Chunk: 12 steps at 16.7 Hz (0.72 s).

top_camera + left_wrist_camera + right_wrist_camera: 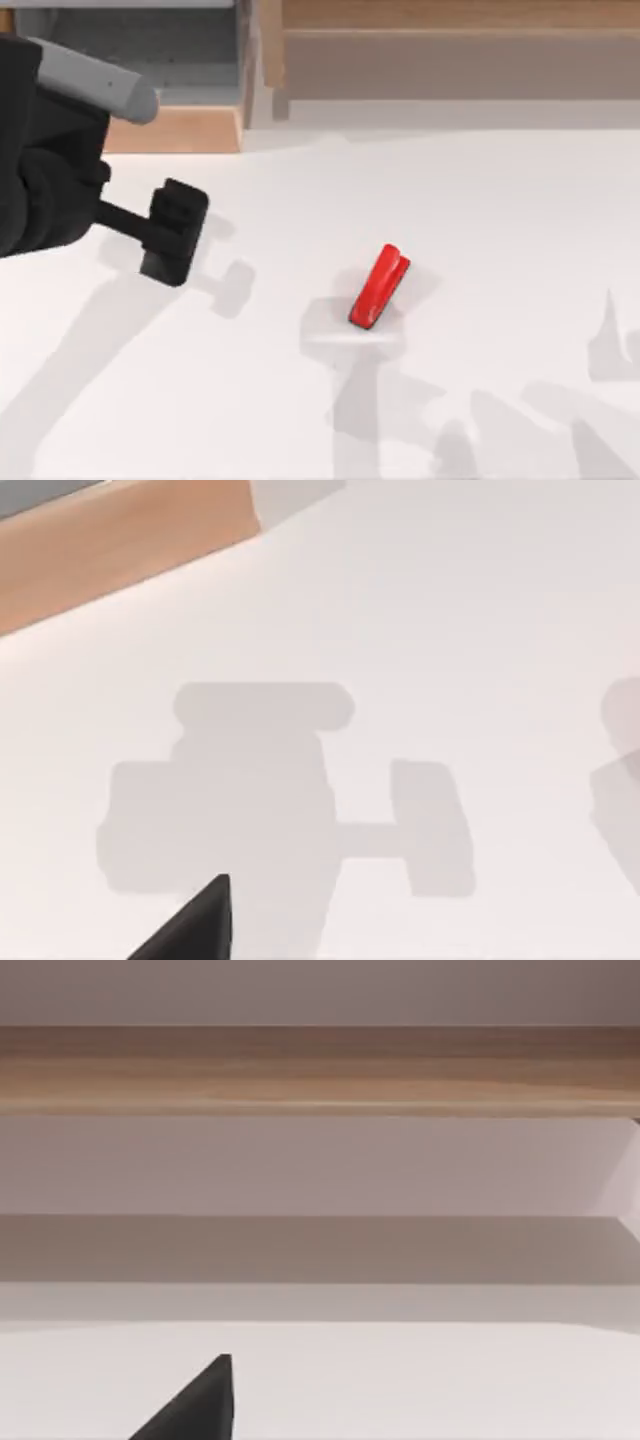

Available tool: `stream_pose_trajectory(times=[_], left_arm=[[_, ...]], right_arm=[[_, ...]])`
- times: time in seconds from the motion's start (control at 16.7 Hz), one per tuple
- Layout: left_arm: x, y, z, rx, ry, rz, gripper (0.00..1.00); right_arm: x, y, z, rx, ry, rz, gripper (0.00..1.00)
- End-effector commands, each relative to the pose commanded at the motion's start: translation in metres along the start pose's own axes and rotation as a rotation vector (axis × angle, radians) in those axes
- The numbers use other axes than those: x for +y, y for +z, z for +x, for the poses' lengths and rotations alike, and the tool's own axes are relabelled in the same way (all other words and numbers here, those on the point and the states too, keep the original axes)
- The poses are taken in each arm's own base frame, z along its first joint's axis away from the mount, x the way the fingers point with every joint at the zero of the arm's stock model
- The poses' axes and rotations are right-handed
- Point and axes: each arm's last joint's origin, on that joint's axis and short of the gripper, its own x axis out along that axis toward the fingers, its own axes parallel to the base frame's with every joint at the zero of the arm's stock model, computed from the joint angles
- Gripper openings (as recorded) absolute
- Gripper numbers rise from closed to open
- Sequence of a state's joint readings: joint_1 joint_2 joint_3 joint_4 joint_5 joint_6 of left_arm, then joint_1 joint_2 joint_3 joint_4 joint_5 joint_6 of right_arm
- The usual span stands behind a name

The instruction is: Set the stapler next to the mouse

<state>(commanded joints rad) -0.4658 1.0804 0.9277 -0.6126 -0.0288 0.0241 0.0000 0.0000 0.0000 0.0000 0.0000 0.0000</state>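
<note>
Left gripper fingers unclear

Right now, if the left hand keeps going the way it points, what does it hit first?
Likely just bare table: the left hand points toward the top view's right and seems angled down. The stapler lies nearer the camera than that line, though depth is unclear.

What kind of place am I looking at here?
Probably a computer-rendered robot test bench: a plain white table, wooden ledges behind it, a black left gripper hovering at the left, and a red stapler lying alone near the middle.
</note>
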Motion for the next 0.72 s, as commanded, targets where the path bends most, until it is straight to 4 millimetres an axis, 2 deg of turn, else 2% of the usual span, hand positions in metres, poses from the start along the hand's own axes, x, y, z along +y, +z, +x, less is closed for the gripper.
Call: stream_pose_trajectory(times=[0.18, 0.36, 0.54, 0.72], left_arm=[[-0.031, 0.049, 0.038, 0.214, -0.072, 0.065, 1.00], [-0.067, 0.083, 0.089, 0.405, -0.107, 0.094, 1.00], [-0.100, 0.099, 0.146, 0.568, -0.111, 0.090, 1.00], [-0.125, 0.099, 0.196, 0.688, -0.093, 0.067, 1.00]], right_arm=[[0.000, 0.000, 0.000, 0.000, 0.000, 0.000, 1.00], [0.000, 0.000, 0.000, 0.000, 0.000, 0.000, 1.00], [0.000, 0.000, 0.000, 0.000, 0.000, 0.000, 1.00], [0.000, 0.000, 0.000, 0.000, 0.000, 0.000, 1.00]])
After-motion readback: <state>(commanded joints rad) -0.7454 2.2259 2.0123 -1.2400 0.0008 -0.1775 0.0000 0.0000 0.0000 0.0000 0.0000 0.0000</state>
